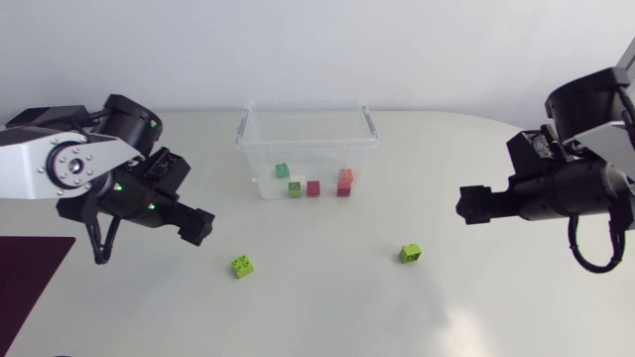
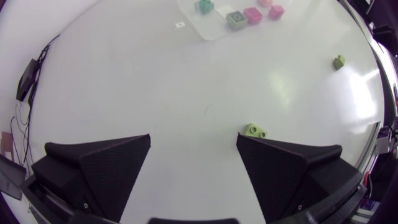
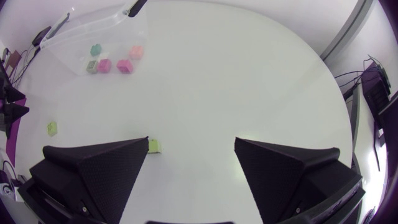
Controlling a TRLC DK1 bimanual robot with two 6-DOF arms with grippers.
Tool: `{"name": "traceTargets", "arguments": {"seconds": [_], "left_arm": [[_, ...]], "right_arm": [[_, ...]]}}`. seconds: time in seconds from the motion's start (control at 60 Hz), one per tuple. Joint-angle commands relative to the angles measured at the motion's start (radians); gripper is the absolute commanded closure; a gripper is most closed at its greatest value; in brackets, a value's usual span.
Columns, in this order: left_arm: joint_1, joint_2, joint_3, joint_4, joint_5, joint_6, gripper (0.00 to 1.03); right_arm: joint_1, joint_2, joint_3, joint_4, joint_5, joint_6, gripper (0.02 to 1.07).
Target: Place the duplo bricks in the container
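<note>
Toward the far edge of the table [image 1: 327, 317], at its middle, stands the clear container [image 1: 308, 124]. It already holds 5 bricks [image 1: 314, 188] — teal, green, orange and 2 pink, as far as the head view lets me tell. 2 more are still out on the table's near half, well apart from each other: a lime brick [image 1: 242, 266] on the left side and a green brick [image 1: 410, 254] on the right.

The left gripper [image 1: 201, 227] hangs over the table near the lime brick, its fingers spread wide with nothing between them. The right gripper [image 1: 466, 205] is also wide open and empty, and sits near the green brick.

Each arm has its own brick closer than the other's, so I judge the split to be 1 apiece. What matters for the coming move is the sideways offset. In the left wrist view the lime brick [image 2: 255, 130] lies just ahead of 1 fingertip, not in the gap. In the right wrist view the green brick [image 3: 155, 145] sits the same way, against the tip of 1 finger. Each gripper would need to shift across to centre its brick before closing. Both bricks look squarish — neither shows a clear long axis to line up with.
</note>
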Motion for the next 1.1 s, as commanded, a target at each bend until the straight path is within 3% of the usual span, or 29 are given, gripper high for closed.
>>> {"name": "traceTargets", "arguments": {"seconds": [0.0,0.283,0.483,0.75,0.833,1.083], "left_arm": [[-0.033,0.058,0.027,-0.021,0.007,0.041,0.07],[-0.140,0.179,0.055,-0.032,0.007,0.149,0.07],[-0.186,0.248,0.058,-0.021,0.009,0.239,0.12],[-0.212,0.345,0.052,0.026,0.013,0.270,0.18],[-0.204,0.359,0.055,0.037,0.030,0.285,0.23],[-0.192,0.376,0.064,0.037,0.120,0.328,0.56]], "right_arm": [[0.023,0.049,0.030,-0.024,-0.009,-0.010,0.07],[0.054,0.159,0.020,0.019,-0.095,-0.062,0.07],[0.102,0.257,0.024,0.033,-0.103,-0.090,0.07],[0.158,0.397,0.061,0.091,-0.072,-0.082,0.07],[0.175,0.432,0.076,0.105,-0.058,-0.082,0.07],[0.197,0.501,0.087,0.146,-0.037,-0.074,0.07]]}}
